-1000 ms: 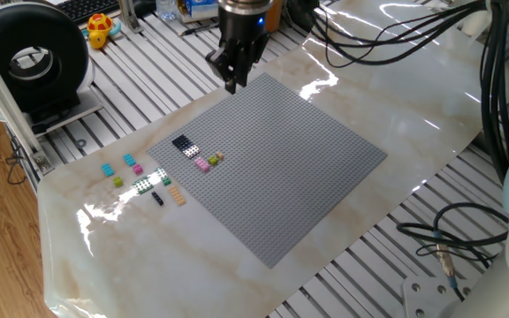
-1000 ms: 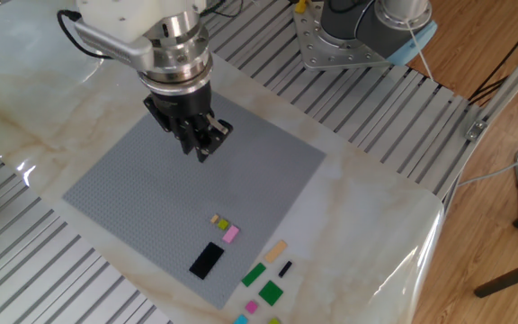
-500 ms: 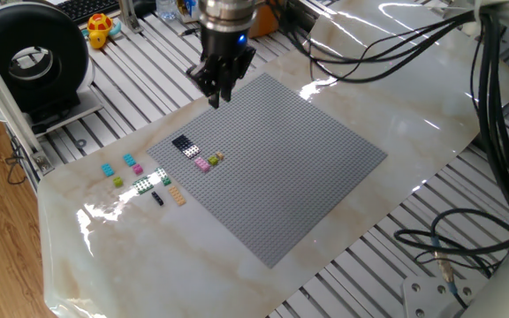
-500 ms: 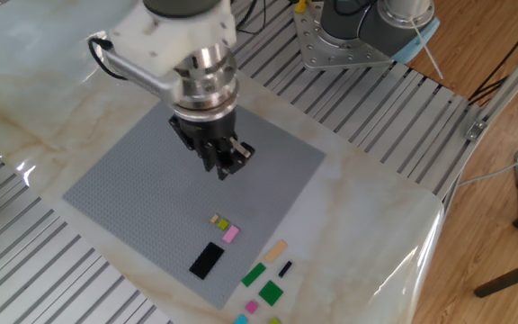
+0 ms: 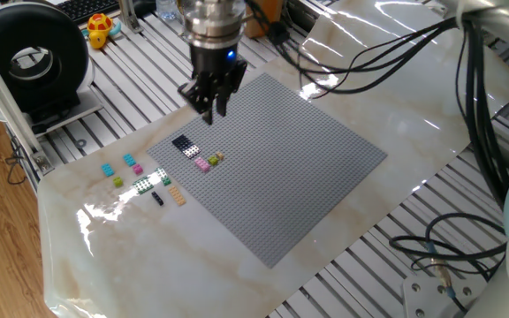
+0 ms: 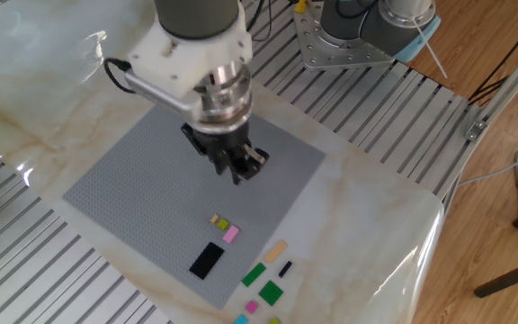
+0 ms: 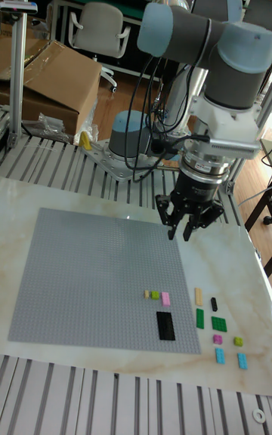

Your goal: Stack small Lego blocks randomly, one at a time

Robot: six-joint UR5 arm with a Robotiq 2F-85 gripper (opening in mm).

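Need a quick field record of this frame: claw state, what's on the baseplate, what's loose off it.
claw: above the baseplate edge nearest the bricks, clear of every brick; nothing seen between the fingers; partly open
baseplate: grey, flat on the marble table
on baseplate: black plate, pink brick, lime brick, tan brick
off baseplate: tan brick, small black brick, two green plates, pink, lime and two cyan bricks
stacking: none visible

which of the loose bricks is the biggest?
The black brick on the grey baseplate, near its edge. It is a long flat rectangle, clearly larger than the pink brick and lime brick next to it.
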